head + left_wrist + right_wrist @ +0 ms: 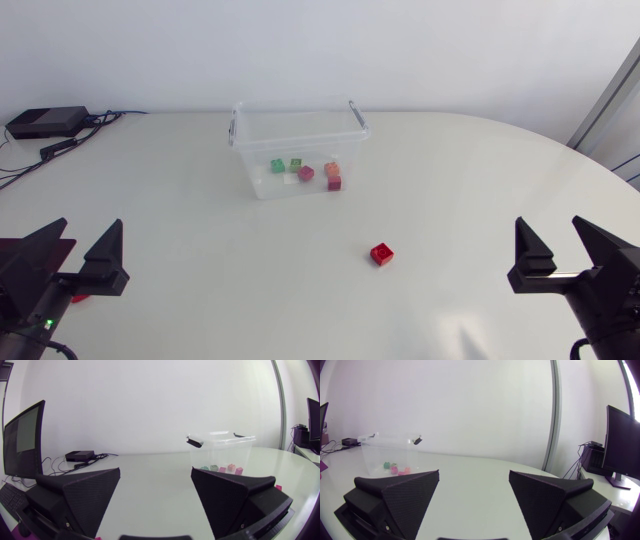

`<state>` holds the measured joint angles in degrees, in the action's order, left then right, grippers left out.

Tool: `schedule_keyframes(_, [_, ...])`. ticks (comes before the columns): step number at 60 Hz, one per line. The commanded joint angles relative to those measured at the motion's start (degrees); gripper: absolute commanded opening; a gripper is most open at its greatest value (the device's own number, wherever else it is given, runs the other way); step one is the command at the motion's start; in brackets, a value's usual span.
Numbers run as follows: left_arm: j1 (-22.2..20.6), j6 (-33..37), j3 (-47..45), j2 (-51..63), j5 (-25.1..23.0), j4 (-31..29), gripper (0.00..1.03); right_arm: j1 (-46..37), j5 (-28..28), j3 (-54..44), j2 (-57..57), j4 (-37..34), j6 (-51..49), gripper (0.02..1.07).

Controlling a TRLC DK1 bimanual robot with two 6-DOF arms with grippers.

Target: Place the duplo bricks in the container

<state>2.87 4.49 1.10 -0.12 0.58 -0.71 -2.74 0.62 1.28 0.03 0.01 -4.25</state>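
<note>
Head view: red brick (pixel 381 254) is lying on the table (pixel 200 250), well apart from the clear container (pixel 300 140), where five other bricks (pixel 306 173) are already sitting. Left gripper (pixel 88 232) and right gripper (pixel 549 228) are hanging wide open, holding nothing. Risk, as I judge it: broad fingers closing off-centre could nudge the small brick away, and a low carry could clip the container's rim. Black box (pixel 45 122) with cables is sitting at the far left, out of the way.

Left wrist view: left gripper (pixel 156 471) is gaping empty, container (pixel 220 452) ahead.

Right wrist view: right gripper (pixel 474 474) is gaping empty, container (pixel 387 452) well ahead; red brick is not showing.
</note>
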Motion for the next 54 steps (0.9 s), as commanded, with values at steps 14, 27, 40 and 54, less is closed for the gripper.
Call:
schedule_keyframes(14, [-0.24,-0.89,-1.02,-0.67,0.39,0.1,0.99,0.28,-0.18,-1.37,-0.21,-0.19,1.18,1.03])
schedule_keyframes(27, [-0.15,-0.89,-1.02,-0.67,0.39,0.18,0.99,0.28,-0.18,-1.37,-0.3,-0.27,1.09,1.03])
schedule_keyframes(40, [0.47,-1.77,5.31,-0.58,0.39,0.27,0.99,2.3,-0.18,1.8,-0.12,0.34,1.0,1.03])
schedule_keyframes(54, [0.2,-4.4,23.51,17.61,0.39,-4.12,0.99,3.53,-0.01,15.16,20.27,0.69,1.09,1.03])
